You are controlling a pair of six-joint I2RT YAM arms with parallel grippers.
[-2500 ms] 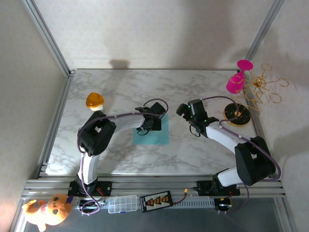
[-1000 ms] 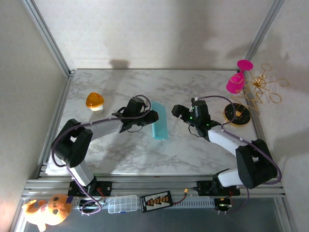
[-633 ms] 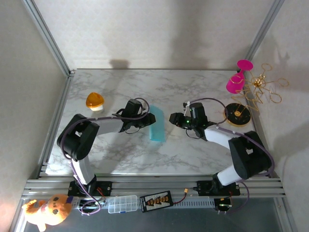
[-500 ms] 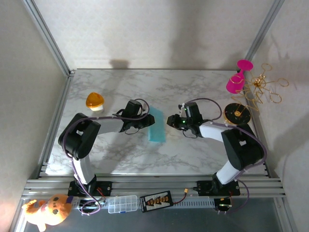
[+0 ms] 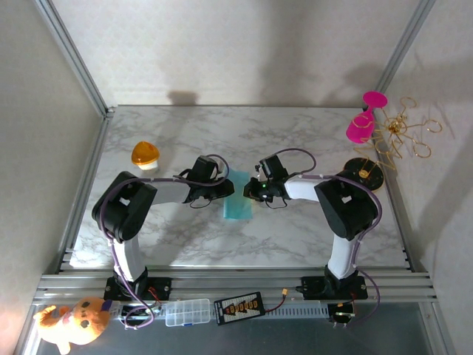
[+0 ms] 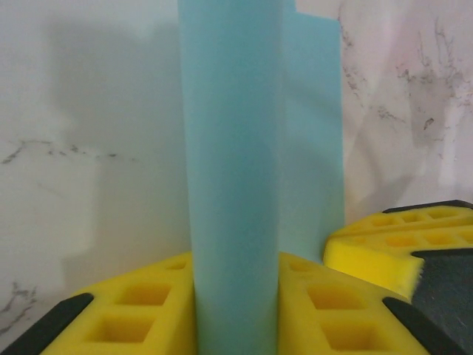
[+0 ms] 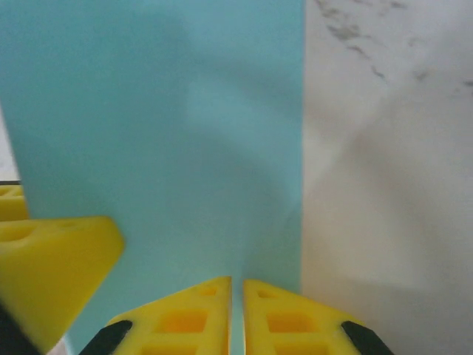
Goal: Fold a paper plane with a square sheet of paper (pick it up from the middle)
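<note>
The square sheet of paper (image 5: 238, 202) is teal and stands bent over itself at the middle of the marble table. In the left wrist view the sheet (image 6: 233, 148) rises as a rounded fold, and my left gripper (image 6: 236, 310) is opening around it. My left gripper (image 5: 225, 189) is at the sheet's left side, and my right gripper (image 5: 252, 191) is at its right side. In the right wrist view my right gripper (image 7: 237, 318) is shut on the near edge of the sheet (image 7: 162, 126), with a thin teal strip between the yellow pads.
An orange dome (image 5: 145, 154) sits at the left of the table (image 5: 295, 229). At the back right are a pink glass (image 5: 361, 123), a gold wire tangle (image 5: 400, 136) and a black round base (image 5: 364, 171). Metal rails frame the table's edges.
My right gripper has slid left to the sheet and shut on its edge. The left gripper has closed and begun to open again, and the raised sheet has shifted slightly left and nearer.
</note>
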